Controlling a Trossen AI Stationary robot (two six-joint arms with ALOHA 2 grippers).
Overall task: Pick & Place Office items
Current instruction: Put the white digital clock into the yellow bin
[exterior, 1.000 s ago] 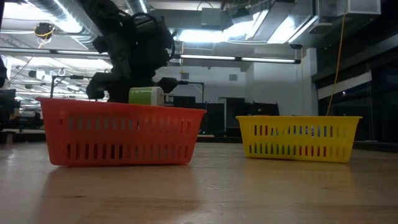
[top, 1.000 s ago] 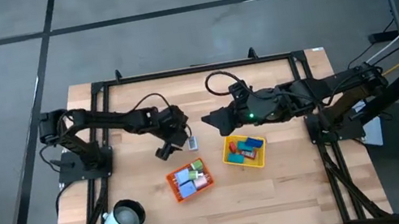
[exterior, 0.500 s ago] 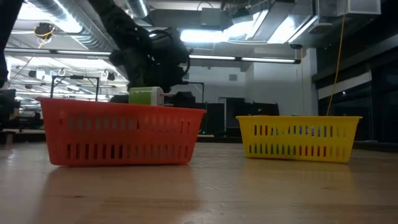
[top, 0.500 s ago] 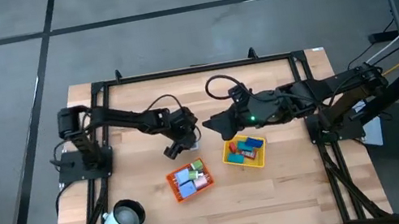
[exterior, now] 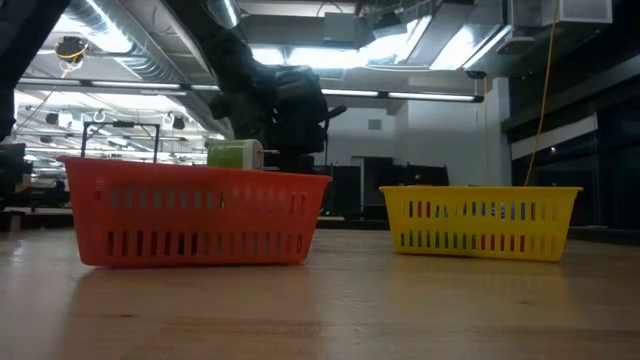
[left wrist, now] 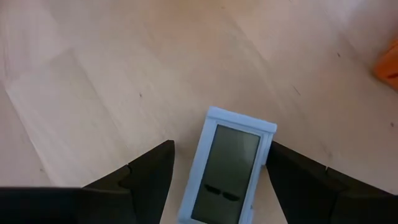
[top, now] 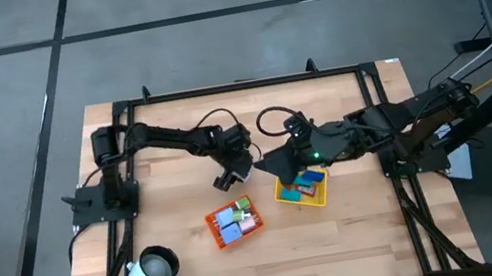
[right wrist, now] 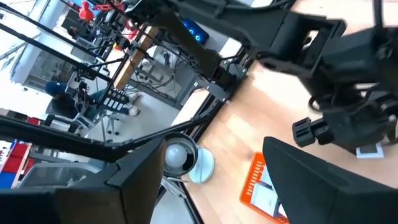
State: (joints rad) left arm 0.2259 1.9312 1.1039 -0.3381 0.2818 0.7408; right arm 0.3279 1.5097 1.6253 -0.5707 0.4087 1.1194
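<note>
The left gripper [left wrist: 214, 180], fingers spread, straddles a light-blue calculator-like piece [left wrist: 227, 167] lying on the table [top: 344, 232], at 12 o'clock from the orange tray [top: 233, 221]. It looks ready to close and lift. The right gripper [top: 265, 160], open and empty, crowds in at 3 o'clock; clearance there is tight.

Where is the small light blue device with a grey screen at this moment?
In the left wrist view, the light blue device lies flat on the wooden table, between the open left pincer's fingers.
</note>
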